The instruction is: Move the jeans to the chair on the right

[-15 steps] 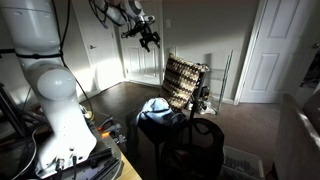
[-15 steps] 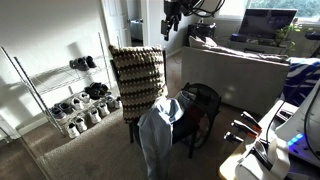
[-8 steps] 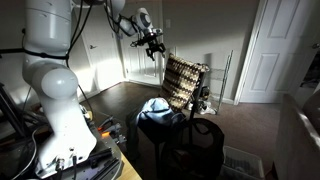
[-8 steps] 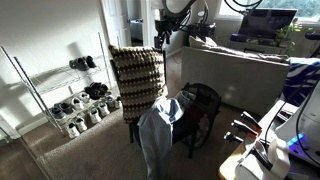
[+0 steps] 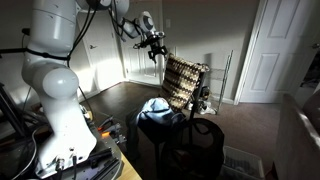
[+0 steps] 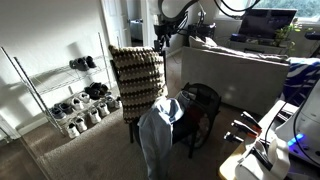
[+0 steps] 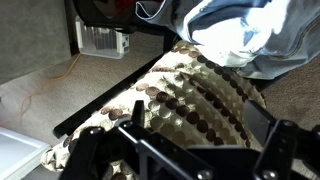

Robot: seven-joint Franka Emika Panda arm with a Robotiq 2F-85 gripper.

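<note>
While the arm has swung round over the last second, the gripper (image 5: pixel 152 46) has dropped a bit and now hangs up high near the top of the patterned chair (image 5: pixel 185 82). Most of that move came early; in the last half second it's barely budged. The claw is spread wide with nothing in it. In the wrist view the fingers sit apart along the bottom edge, looking down on the chair's scale-like pattern.

The jeans (image 6: pixel 160 125) haven't moved at all. They're heaped on the seat of the patterned chair, with part of them hanging down off the front edge in an exterior view. In the wrist view they show up in the top right corner, pale inner side up.

So task-wise nothing's done yet; my read is that this is only the approach. The claw is well apart from the denim and would need to come down past the patterned chair's back before it can grab anything. It's a floppy heap, so I'd expect some dragging or snagging once it's lifted.
</note>
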